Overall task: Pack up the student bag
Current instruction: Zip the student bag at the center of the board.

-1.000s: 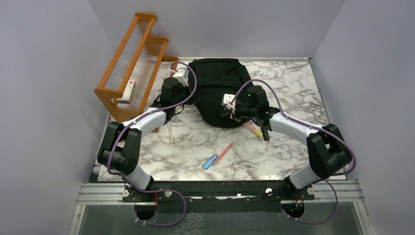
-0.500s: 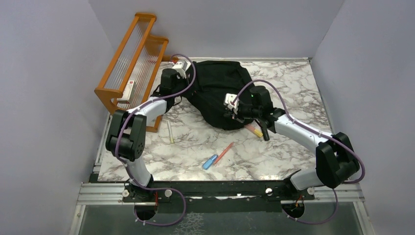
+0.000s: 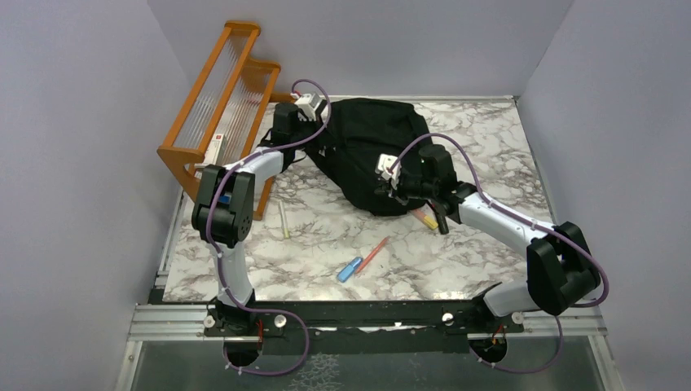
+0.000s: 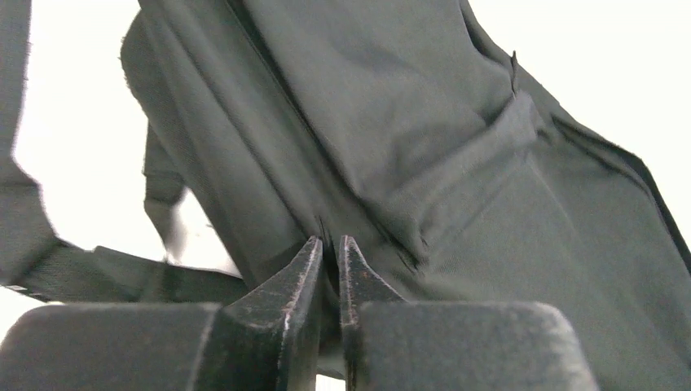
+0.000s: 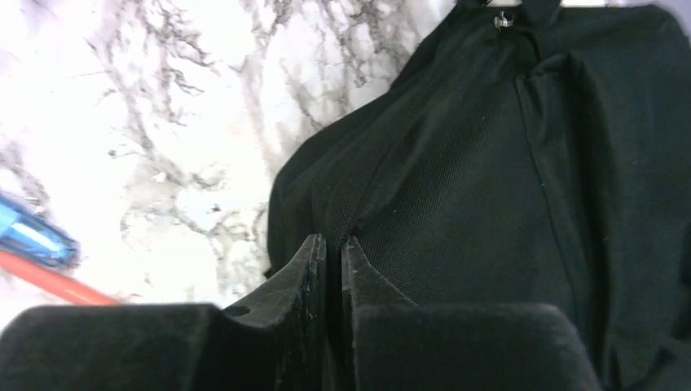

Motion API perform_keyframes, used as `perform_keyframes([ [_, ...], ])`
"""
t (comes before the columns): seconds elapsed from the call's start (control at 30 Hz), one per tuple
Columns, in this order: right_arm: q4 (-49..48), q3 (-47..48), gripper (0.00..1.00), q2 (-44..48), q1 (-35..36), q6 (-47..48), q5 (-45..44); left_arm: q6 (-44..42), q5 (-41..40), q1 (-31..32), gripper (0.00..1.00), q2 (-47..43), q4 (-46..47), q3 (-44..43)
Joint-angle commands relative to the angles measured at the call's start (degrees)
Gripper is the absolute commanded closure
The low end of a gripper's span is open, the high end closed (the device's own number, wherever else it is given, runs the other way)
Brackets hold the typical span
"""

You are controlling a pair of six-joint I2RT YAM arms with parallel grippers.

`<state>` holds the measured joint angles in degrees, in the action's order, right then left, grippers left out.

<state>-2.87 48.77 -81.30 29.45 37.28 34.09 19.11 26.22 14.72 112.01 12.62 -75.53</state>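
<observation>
Right now my left gripper (image 4: pixel 327 244) is clenched on a fold of the student bag (image 3: pixel 371 155), fingertips nearly meeting over a seam in its soft black woven cloth. My right gripper (image 5: pixel 330 243) pinches a ridge of the same finely ribbed fabric at the bag's near edge, with only a thin slit between the worn black fingers.

The bag lies slumped and rounded on the glossy marble-patterned table (image 3: pixel 497 138), towards the far side, beside the orange slatted rack (image 3: pixel 220 106). Its long axis runs from far-left to near-right, with the bulging rounded end nearest my bases. A flat webbing strap (image 4: pixel 81 273) trails off its left side.
</observation>
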Motion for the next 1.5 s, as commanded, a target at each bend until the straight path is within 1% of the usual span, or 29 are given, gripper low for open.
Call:
perform_keyframes([
  [0.0, 1.2, -0.8, 0.82, 0.5, 0.1, -8.2, 6.3, -0.9, -3.7, -4.8, 0.79, -1.4, 5.2, -1.3],
  [0.1, -2.9, -0.6, 0.7, 2.1, 0.1, -14.1, 6.4, -0.6, -3.1, -4.8, 0.64, -4.1, 5.3, 1.3],
  [0.2, -7.6, -1.2, 0.62, 4.3, 0.1, -19.6, 5.5, -0.3, -3.6, -4.8, 0.56, -7.7, 5.1, 3.8],
  [0.3, -7.7, 0.0, 0.59, 5.5, 0.1, -24.7, 2.3, 0.4, -3.6, -4.8, 0.53, -10.2, 4.3, 5.7],
  [0.4, -5.4, 2.9, 0.56, 5.4, 0.1, -29.5, -3.1, 1.8, -2.0, -4.6, 0.52, -12.1, 4.2, 7.5],
  [0.47, -4.6, 4.7, 0.54, 5.4, 0.2, -34.1, -8.9, 2.6, -1.6, -3.9, 0.51, -13.1, 4.2, 8.5],
  [0.53, -4.4, 6.2, 0.53, 5.4, 0.0, -42.3, -18.0, 3.2, -1.6, -2.7, 0.51, -14.0, 4.3, 9.0],
  [0.57, -3.2, 7.3, 0.53, 5.0, 0.0, -44.7, -21.8, 3.4, -1.7, -1.8, 0.51, -14.5, 4.4, 9.2],
  [0.7, 2.4, 11.9, 0.52, 2.5, -0.1, -47.0, -32.3, 3.6, -2.3, 3.4, 0.5, -15.2, 4.9, 9.1],
  [0.73, 5.3, 13.3, 0.52, 1.3, -0.4, -48.8, -35.6, 3.5, -2.6, 5.1, 0.5, -15.1, 5.1, 9.1],
  [0.77, 7.8, 15.5, 0.52, 0.0, -1.3, -50.5, -37.0, 3.4, -2.9, 6.6, 0.5, -14.9, 5.3, 9.1],
  [0.8, 10.6, 17.3, 0.52, -1.4, -2.4, -52.3, -37.2, 3.3, -3.2, 8.2, 0.5, -14.5, 5.6, 9.1],
  [0.9, 14.7, 21.0, 0.5, -5.1, -6.6, -56.2, -32.1, 4.0, -3.5, 11.8, 0.5, -13.0, 6.7, 9.9],
  [1.07, 11.5, 21.4, 0.5, -9.4, -11.2, -60.1, -30.6, 4.6, -4.3, 16.9, 0.5, -11.1, 7.5, 11.8],
  [1.2, 12.1, 26.0, 0.5, -15.8, -14.4, -64.5, -30.5, 3.2, -7.4, 21.4, 0.5, -9.8, 7.6, 14.0],
  [1.3, 12.2, 29.8, 0.5, -20.7, -15.5, -65.9, -30.1, 3.7, -10.1, 22.8, 0.5, -8.7, 8.7, 16.7],
  [1.47, 10.2, 34.5, 0.51, -27.3, -16.5, -67.3, -29.8, 4.3, -11.1, 23.3, 0.5, -6.5, 10.7, 20.6],
])
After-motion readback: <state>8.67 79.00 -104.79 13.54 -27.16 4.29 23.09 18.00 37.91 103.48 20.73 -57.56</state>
